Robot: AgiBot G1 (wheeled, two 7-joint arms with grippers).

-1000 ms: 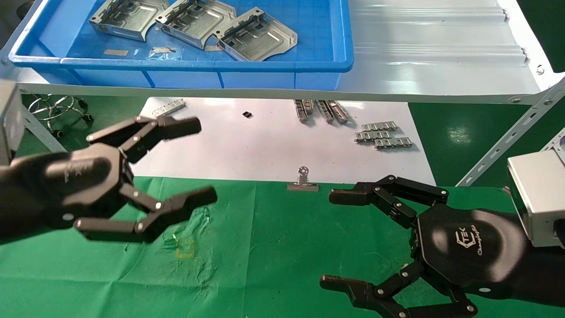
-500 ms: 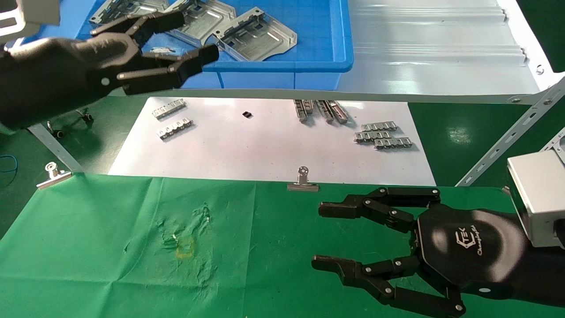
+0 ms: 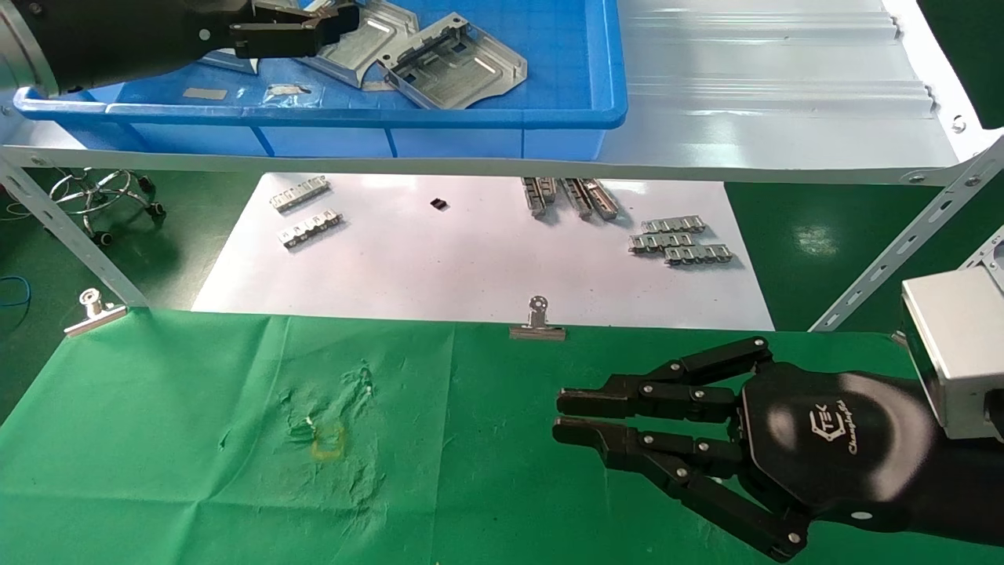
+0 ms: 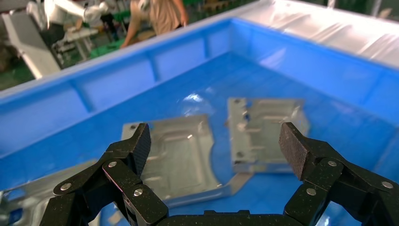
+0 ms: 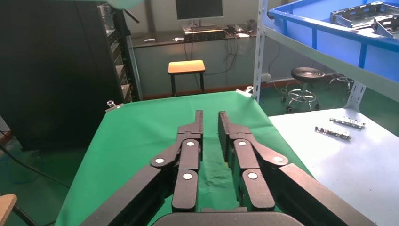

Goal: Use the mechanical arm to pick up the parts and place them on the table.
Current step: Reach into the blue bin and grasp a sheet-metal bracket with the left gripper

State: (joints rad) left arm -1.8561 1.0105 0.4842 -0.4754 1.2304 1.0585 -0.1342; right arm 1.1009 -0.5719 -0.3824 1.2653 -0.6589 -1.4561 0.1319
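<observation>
Parts (image 4: 181, 153) lie in blue bin (image 3: 549, 118); left gripper (image 4: 214, 146) jaws spread, right gripper (image 3: 558, 417) jaws closed empty.

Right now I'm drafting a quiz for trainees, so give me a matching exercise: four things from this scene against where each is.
1. left end effector
2. right end effector
3. silvery stamped sheet-metal parts
4. small silver toothed strips

A. on the white sheet
B. lying in the blue plastic bin
C. above the green cloth table
D. open over the bin's plates

Pairs: 1-D, 2-C, 3-B, 4-A
</observation>
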